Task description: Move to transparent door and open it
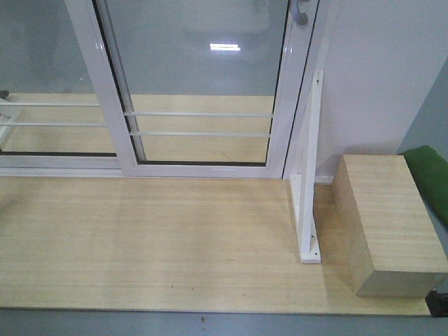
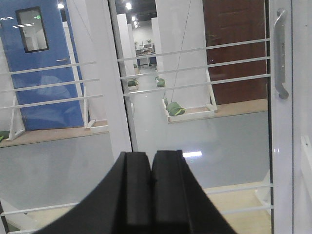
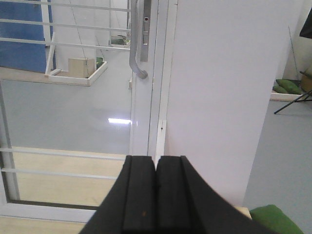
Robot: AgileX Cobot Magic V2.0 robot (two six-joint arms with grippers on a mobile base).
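Note:
The transparent door is a clear glass panel in a white frame with thin white horizontal bars; it stands straight ahead in the front view. Its curved pale handle is at the top right of the front view. The handle shows at the far right of the left wrist view, and the handle is at upper centre-left of the right wrist view. My left gripper is shut and empty, some way short of the glass. My right gripper is shut and empty, below the handle and apart from it.
A second glass panel overlaps on the left. A white upright bracket on a foot and a wooden box stand on the pale wood floor at right, by a white wall. A green cushion lies at far right.

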